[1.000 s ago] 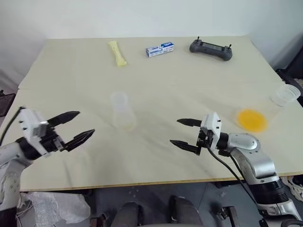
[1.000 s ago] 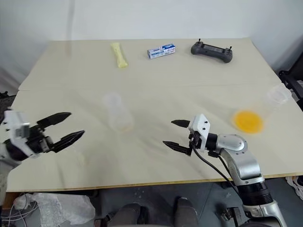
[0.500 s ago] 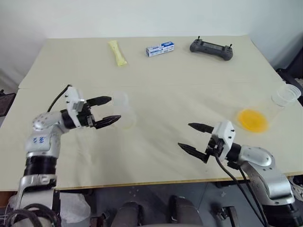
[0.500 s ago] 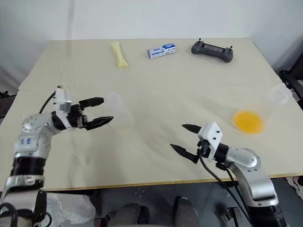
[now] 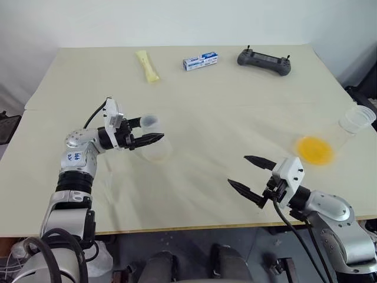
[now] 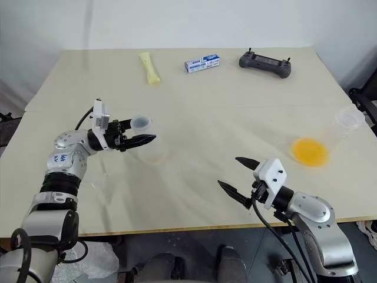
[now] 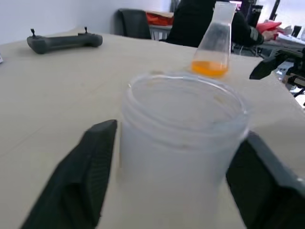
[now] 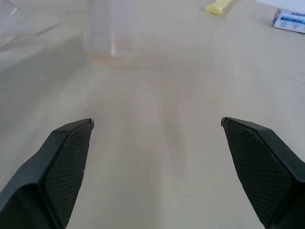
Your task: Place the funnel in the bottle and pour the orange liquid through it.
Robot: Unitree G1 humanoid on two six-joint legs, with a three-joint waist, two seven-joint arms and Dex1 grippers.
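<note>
The left gripper's (image 5: 151, 130) two black fingers (image 7: 90, 167) stand one on each side of the upper part of a clear, colourless plastic bottle (image 5: 154, 148) with a wide round mouth. Both fingers lie close against its wall, just below the rim. I cannot tell whether they press on it or merely flank it. The bottle stands upright on the pale beige table (image 5: 224, 100), left of centre, and a faint orange tinge shows at its base. The left arm reaches in level from the left side, with the gripper pointing toward the middle of the table.

The right gripper's (image 5: 238, 170) black fingers (image 8: 66, 157) are spread wide apart with nothing between them, only bare tabletop. This gripper hangs over the near part of the table on the right, pointing toward the bottle and well apart from it.

Farther right, near the table's right edge, a clear conical flask (image 7: 217, 40) stands upright. The bright orange liquid (image 5: 313, 150) lies as a shallow pool in its broad base. It is well apart from both grippers.

Along the far side of the table lie a pale yellow oblong packet (image 5: 146, 66), a small blue-and-white box (image 5: 199, 61) and a dark grey handheld controller (image 5: 263, 61), in that order from left to right.
</note>
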